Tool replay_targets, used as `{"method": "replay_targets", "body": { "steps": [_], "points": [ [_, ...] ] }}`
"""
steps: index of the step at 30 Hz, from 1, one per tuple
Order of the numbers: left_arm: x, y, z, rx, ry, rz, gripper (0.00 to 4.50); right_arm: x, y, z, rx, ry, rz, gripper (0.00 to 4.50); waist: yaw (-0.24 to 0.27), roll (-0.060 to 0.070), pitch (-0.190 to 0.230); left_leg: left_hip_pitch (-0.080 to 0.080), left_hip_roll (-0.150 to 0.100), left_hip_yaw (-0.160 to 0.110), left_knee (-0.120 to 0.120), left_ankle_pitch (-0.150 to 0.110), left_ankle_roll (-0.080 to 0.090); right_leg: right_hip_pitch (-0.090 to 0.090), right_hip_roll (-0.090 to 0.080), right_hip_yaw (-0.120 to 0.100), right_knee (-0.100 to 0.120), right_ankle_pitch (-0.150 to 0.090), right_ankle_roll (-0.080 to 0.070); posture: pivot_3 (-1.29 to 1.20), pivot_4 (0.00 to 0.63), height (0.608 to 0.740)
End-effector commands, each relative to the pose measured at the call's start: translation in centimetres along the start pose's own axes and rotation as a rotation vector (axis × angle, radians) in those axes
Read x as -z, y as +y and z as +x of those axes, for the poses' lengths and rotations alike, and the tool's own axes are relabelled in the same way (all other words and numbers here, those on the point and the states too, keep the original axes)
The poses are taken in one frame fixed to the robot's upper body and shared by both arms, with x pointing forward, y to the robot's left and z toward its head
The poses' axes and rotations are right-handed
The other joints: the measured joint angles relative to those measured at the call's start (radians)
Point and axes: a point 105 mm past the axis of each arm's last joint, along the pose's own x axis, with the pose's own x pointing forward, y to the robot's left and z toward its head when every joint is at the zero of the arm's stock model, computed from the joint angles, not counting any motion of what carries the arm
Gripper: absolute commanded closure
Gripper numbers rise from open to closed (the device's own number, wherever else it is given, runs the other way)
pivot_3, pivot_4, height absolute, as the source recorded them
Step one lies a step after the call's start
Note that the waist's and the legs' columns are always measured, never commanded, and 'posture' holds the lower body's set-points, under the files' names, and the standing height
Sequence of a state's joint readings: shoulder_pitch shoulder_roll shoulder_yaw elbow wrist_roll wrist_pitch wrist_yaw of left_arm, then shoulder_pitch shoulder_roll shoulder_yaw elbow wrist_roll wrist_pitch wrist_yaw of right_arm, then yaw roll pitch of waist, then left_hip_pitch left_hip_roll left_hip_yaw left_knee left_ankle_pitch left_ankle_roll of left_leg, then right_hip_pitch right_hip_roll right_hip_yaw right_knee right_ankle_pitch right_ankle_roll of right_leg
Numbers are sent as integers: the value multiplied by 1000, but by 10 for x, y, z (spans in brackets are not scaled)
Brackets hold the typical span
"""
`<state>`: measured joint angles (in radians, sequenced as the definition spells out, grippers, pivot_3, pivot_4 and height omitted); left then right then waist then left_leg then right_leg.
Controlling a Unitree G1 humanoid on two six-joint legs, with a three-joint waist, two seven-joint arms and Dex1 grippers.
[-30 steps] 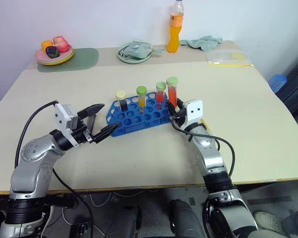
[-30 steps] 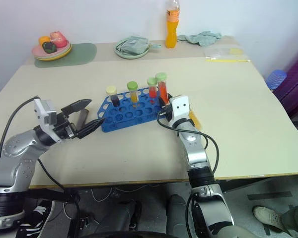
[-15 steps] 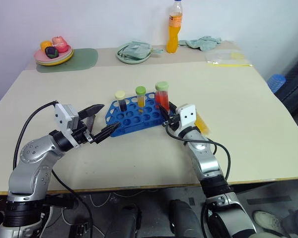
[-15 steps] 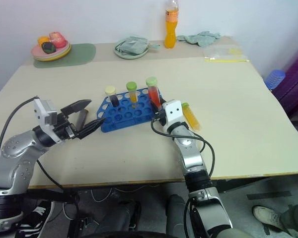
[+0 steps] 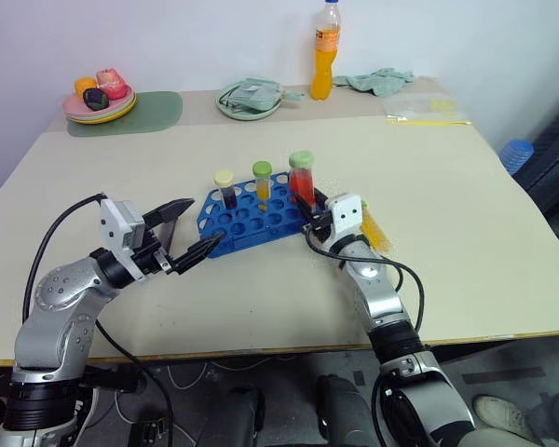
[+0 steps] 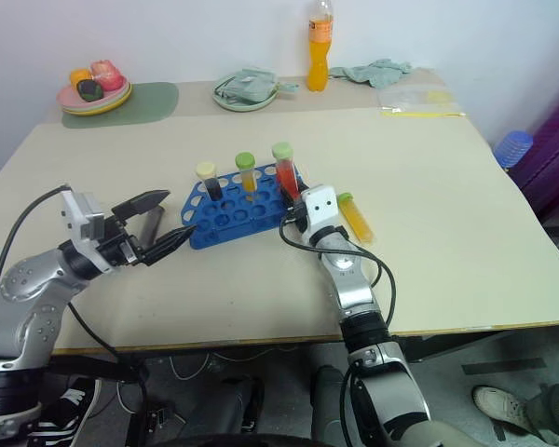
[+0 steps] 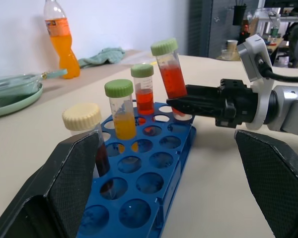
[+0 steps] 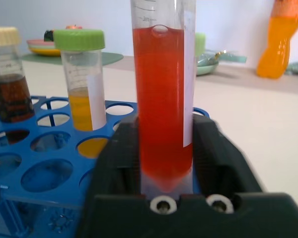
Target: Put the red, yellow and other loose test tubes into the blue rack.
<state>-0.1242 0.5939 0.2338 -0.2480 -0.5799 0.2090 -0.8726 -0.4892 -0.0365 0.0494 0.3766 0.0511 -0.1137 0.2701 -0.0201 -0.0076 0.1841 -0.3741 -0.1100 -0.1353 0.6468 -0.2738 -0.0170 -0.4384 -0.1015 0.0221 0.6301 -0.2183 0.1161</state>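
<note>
Now the right gripper [image 7: 186, 105], jaws around the red tube [image 7: 170, 72], steadies it in the blue rack [image 5: 261, 216], while the left gripper's [image 5: 188, 230] jaws gape idle.

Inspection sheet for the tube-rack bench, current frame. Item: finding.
Surface: table, no spills seen.
Job's things: blue rack holds dark tube, yellow tube and upright red tube; tilted red tube at its corner; loose yellow tube lying on table.
Clutter: orange bottle, fruit plate, green mat, dish, rag, plastic bag, far edge.
Grippers: left gripper open beside rack; right gripper at tilted red tube's base.
Cables: left-wrist cable, right-wrist cable, looping free.
Surroundings: white wall.
</note>
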Motion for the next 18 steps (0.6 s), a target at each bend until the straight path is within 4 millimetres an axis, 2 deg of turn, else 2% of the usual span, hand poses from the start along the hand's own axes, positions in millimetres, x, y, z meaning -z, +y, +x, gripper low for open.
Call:
{"method": "replay_targets", "body": {
  "steps": [1, 2, 3, 11, 15, 18],
  "points": [
    [-8, 6, -5, -21, -21, 37, 0, -10, -1, -2, 2, -43, 37, 777, 0, 0, 0, 0, 0, 0, 0, 0, 0, 0, 0, 0, 0, 0, 0, 0, 150, 740],
    [-7, 6, -6, -21, -21, 36, 0, -11, -1, -2, 2, -48, 30, 306, 0, 0, 0, 0, 0, 0, 0, 0, 0, 0, 0, 0, 0, 0, 0, 0, 150, 740],
    [-7, 6, -6, -20, -21, 36, 0, -12, -2, -2, 4, -55, 22, 53, 0, 0, 0, 0, 0, 0, 0, 0, 0, 0, 0, 0, 0, 0, 0, 0, 150, 740],
    [-5, 6, -5, -16, -22, 36, 0, -22, -5, -2, -5, -74, -26, 53, 0, 0, 0, 0, 1, 0, 0, 0, 0, -1, 1, 0, 0, 0, 0, 0, 150, 740],
    [-4, 5, -5, -15, -23, 34, 0, -37, 4, -5, -101, -78, -7, 53, 0, 0, 0, 0, 1, 0, 0, -1, 0, -1, 1, 0, 0, 0, 0, 0, 150, 740],
    [-3, 5, -5, -15, -21, 34, 0, -46, 6, -5, -139, -40, -64, 53, 0, 0, 0, 0, 2, 0, 0, -1, 1, -1, 2, 0, 0, 0, 0, 0, 150, 740]
  ]
}}
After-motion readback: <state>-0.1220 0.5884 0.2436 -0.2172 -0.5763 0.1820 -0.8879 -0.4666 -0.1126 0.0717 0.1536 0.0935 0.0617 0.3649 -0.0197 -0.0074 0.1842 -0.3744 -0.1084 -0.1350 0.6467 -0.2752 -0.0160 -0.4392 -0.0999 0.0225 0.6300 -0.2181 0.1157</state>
